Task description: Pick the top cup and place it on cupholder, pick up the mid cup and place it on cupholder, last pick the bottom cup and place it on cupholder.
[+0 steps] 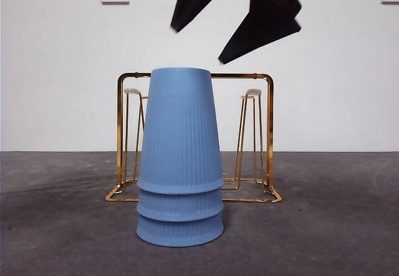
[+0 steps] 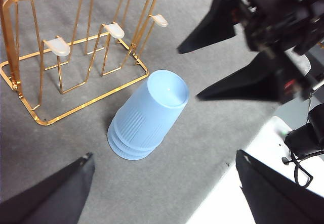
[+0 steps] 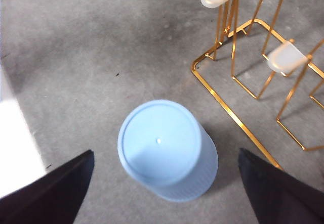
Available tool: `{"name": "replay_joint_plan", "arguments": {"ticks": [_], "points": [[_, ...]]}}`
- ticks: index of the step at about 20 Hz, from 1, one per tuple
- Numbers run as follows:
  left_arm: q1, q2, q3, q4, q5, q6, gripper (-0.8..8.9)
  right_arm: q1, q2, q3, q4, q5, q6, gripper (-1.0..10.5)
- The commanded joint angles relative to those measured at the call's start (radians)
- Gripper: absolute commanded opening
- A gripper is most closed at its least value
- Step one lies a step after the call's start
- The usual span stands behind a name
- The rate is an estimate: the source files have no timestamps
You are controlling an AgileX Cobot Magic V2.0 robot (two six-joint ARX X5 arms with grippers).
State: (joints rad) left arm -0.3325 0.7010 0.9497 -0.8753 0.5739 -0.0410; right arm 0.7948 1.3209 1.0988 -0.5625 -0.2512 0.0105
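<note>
No writing showed on the top cup (image 1: 180, 126) — pale blue, ribbed, upside down, capping the mid cup (image 1: 179, 206) and bottom cup (image 1: 179, 232). It stood directly below the right gripper (image 1: 218, 36), whose jaws hung wide apart, empty. Just beyond stood the gold cupholder (image 1: 270, 133); the left gripper (image 2: 162, 193) waited spread, empty.

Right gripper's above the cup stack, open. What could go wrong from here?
1. The three ribbed blue plastic cups are nested upside down; the open right gripper hanging above may lift more than the top cup if they stick.
2. The shiny gold wire cupholder stands right behind the stack; a swing could clip its frame.
3. A low grasp might tip the stack.
</note>
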Motion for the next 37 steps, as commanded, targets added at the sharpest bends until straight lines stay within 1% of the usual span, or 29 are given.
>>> {"name": "replay_joint_plan", "arguments": {"ticks": [1,5,11,12,14,16,19,27,30,37], "points": [[-0.006,0.005,0.019,0.008,0.003,0.004,4.37,0.021,0.045,0.022,0.02,0.02,-0.012,4.7],[-0.006,0.005,0.019,0.008,0.003,0.004,4.37,0.029,0.099,0.022,0.054,0.024,-0.012,4.7],[-0.005,0.006,0.019,0.008,0.002,0.005,4.36,0.034,0.143,0.022,0.061,0.023,-0.016,4.7],[-0.005,0.005,0.019,0.008,0.002,0.007,4.36,0.035,0.143,0.022,0.061,0.023,-0.017,4.6],[-0.005,0.006,0.019,0.008,0.002,0.007,4.36,0.042,0.143,0.022,0.061,0.021,-0.019,3.7],[-0.005,0.006,0.019,0.008,0.002,0.008,4.36,0.048,0.143,0.022,0.061,0.016,-0.023,3.1],[-0.005,0.006,0.019,0.008,0.002,0.008,4.36,0.048,0.143,0.022,0.064,0.016,-0.023,2.7],[-0.005,0.006,0.019,0.008,0.002,0.011,4.36,0.047,0.121,0.063,0.057,0.017,-0.023,2.6],[-0.005,0.006,0.019,0.008,0.002,0.011,4.36,0.048,0.115,0.109,0.014,0.016,-0.023,2.6],[-0.005,0.006,0.019,0.016,0.002,0.011,4.36,0.047,0.069,0.308,-0.196,0.017,-0.042,2.6]]}}
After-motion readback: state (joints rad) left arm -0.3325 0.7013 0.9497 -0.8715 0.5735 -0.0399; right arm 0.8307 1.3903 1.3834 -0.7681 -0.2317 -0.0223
